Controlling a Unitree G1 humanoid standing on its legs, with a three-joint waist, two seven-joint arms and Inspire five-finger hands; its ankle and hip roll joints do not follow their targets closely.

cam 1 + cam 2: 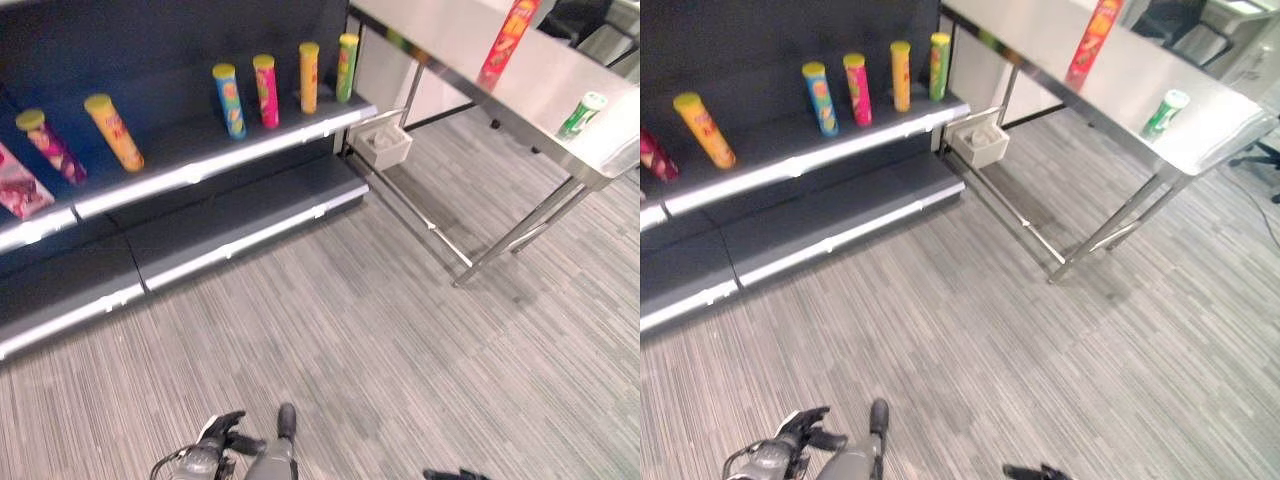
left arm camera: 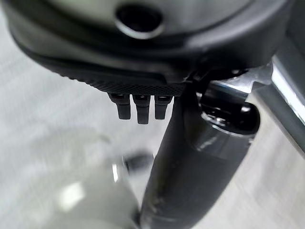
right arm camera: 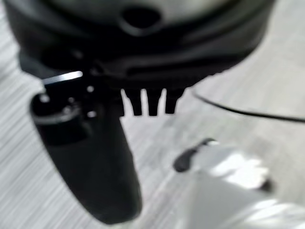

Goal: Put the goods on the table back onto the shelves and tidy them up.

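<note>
A tall red can [image 1: 508, 42] stands on the steel table [image 1: 450, 45] at the upper right. A smaller green can [image 1: 582, 113] rests near that table's front edge. On the dark upper shelf [image 1: 200, 150] stand several yellow-lidded cans, among them a blue one [image 1: 229, 100] and an orange one [image 1: 114, 132]. My left hand [image 1: 222, 432] hangs low over the floor, far from both; its wrist view has the fingers [image 2: 138, 107] straight and holding nothing. My right hand [image 1: 455, 474] sits at the bottom edge, with its fingers [image 3: 152, 102] straight and nothing in them.
A white bin [image 1: 383, 144] stands on the floor between shelf and table. The lower shelf [image 1: 240, 225] is bare. A pink packet [image 1: 18, 185] lies at the shelf's far left. Striped grey carpet [image 1: 350, 330] spreads between me and the furniture.
</note>
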